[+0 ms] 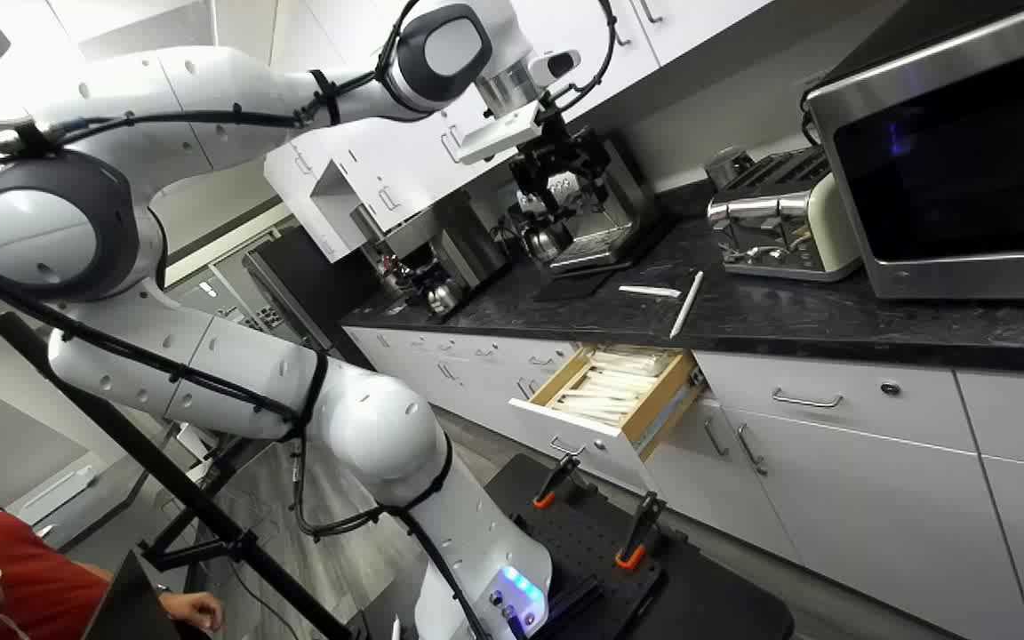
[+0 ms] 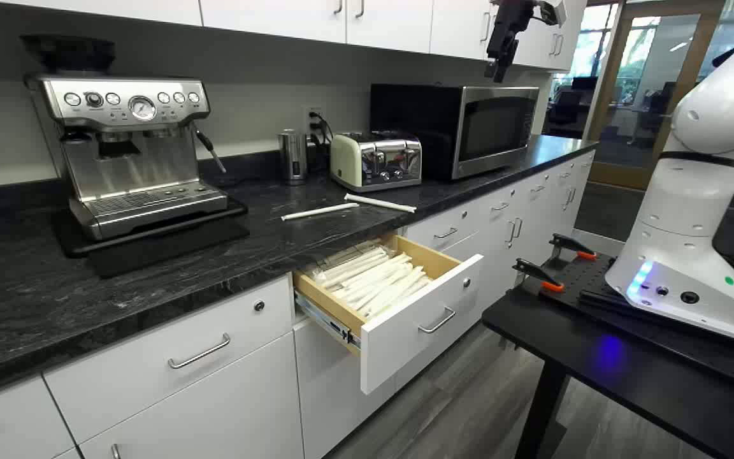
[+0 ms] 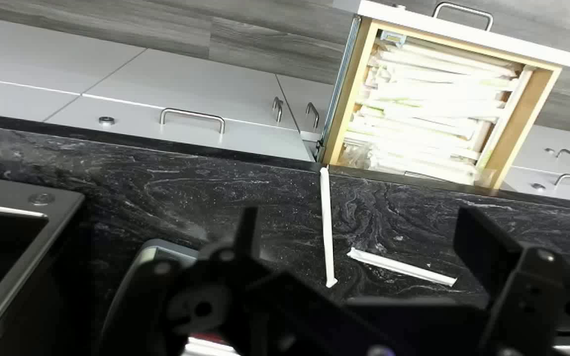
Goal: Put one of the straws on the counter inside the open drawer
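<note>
1. Grey plank flooring and white cabinet fronts lie below the front edge of the desk, a long, glossy black top with pale veining.
2. Toward its back edge stand a steel espresso machine, a cream-and-chrome toaster and a boxy microwave, this last closest to the desk's corner by the wood-framed glazing.
3. Open air lies between me and the desk; I hang high over it, my jaws spread wide and holding nothing.
4. Beyond the front edge the drawer juts out: white face, slim metal bar handle, pale wooden walls, top open. Wrapped straws lie heaped inside.
5. On the desk I see two more, slim, white, straight and flat-ended. One straw points across the top, its end at the front edge by a side wall of the drawer.
6. The other straw lies farther back, roughly along that edge, slightly slanted. Their closer ends are near each other but apart.
</note>
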